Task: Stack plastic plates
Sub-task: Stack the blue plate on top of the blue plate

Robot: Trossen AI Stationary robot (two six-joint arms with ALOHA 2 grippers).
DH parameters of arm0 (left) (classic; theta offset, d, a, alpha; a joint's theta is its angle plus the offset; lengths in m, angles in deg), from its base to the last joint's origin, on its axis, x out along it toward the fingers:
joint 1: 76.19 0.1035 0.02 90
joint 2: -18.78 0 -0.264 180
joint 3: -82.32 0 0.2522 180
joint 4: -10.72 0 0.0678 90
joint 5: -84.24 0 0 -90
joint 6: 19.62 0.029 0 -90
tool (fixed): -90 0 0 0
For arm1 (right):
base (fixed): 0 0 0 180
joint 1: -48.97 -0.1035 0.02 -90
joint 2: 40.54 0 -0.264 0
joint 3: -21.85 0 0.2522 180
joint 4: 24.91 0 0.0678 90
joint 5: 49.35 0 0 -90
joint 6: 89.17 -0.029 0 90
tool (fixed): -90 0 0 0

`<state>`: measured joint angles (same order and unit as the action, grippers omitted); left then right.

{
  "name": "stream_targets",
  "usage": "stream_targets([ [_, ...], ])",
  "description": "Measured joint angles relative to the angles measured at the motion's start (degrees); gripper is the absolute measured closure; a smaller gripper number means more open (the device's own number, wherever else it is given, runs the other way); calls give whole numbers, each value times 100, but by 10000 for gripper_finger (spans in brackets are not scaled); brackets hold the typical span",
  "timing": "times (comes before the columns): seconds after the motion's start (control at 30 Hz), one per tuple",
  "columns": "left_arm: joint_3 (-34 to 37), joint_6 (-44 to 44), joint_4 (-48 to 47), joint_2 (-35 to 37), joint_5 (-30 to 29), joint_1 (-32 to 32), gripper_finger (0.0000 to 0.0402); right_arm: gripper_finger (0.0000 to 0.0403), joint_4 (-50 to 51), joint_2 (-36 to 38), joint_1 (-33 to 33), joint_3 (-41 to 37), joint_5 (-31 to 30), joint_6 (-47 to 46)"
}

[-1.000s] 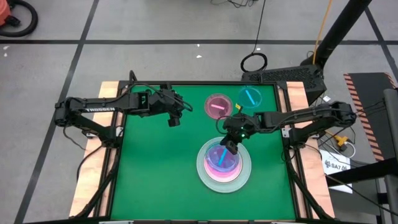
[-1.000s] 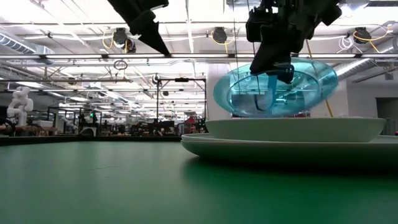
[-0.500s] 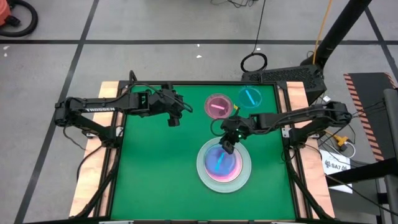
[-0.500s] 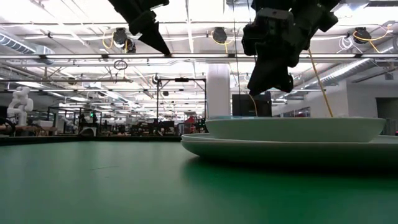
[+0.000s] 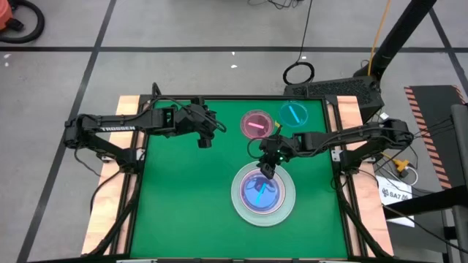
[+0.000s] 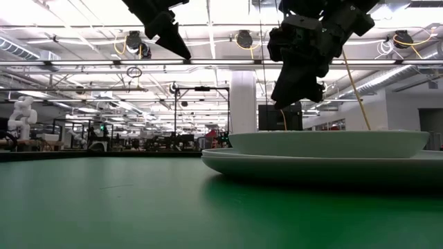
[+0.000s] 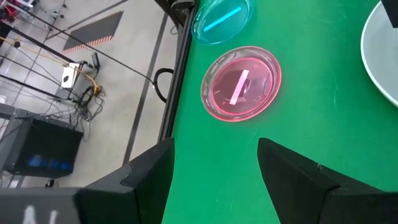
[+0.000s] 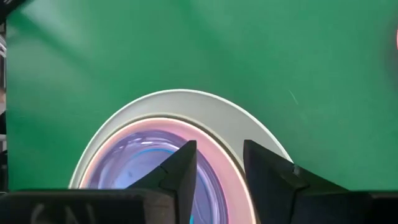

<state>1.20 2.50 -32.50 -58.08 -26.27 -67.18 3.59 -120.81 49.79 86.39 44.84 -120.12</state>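
A stack of plastic plates sits near the table's middle: a large pale plate (image 5: 238,199) at the bottom, a pink one (image 8: 208,135) inside it, and a clear teal one (image 5: 261,194) on top. Seen from table height, the stack shows as a wide bottom plate (image 6: 311,167) with a deeper one (image 6: 329,143) resting in it. My right gripper (image 5: 268,170) (image 8: 219,147) hovers open over the stack's far edge and holds nothing. A loose pink plate (image 5: 256,124) (image 7: 241,84) and a loose teal plate (image 5: 295,114) (image 7: 221,15) lie flat near the far edge. My left gripper (image 5: 205,141) (image 7: 216,143) hangs open above the mat, left of the pink plate.
Green mat (image 5: 183,197) lies bare to the left and near side of the stack. The two loose plates sit close together by the far edge, just beyond my right arm (image 5: 344,137). Wooden table borders (image 5: 110,212) flank the mat.
My right gripper held the teal plate tilted above the stack, then let go. The plate dropped flat onto the pink plate in the stack. The gripper has come down a little and drawn back toward the far edge. The left arm has kept still.
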Motion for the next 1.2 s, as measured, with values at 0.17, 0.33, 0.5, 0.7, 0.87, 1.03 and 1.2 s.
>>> stream_targets([
  [0.17, 0, -32, 22, 0, 2, 2, 165, 275, 0, 73, 51, 0, 3, -77],
  [0.33, -1, -10, 353, 0, 2, 2, 165, 275, -5, 188, 218, 1, -12, -473],
  [0.5, -2, -10, 407, 0, 4, 91, 165, 275, -16, 206, 340, 4, 3, -460],
  [0.7, 39, -1, 417, 0, 496, 485, 165, 275, 39, 208, 626, 14, 25, -842],
  [0.87, 39, -64, 605, 0, 557, 1011, 165, 275, 598, 205, 908, 407, 27, -1239],
  [1.03, 39, -230, 663, 0, 1070, 1457, 165, 275, 1152, 172, 1197, 892, -33, -1253],
  [1.2, 39, -211, 968, 0, 1471, 1709, 165, 275, 1892, -37, 1521, 1415, -274, -1079],
])
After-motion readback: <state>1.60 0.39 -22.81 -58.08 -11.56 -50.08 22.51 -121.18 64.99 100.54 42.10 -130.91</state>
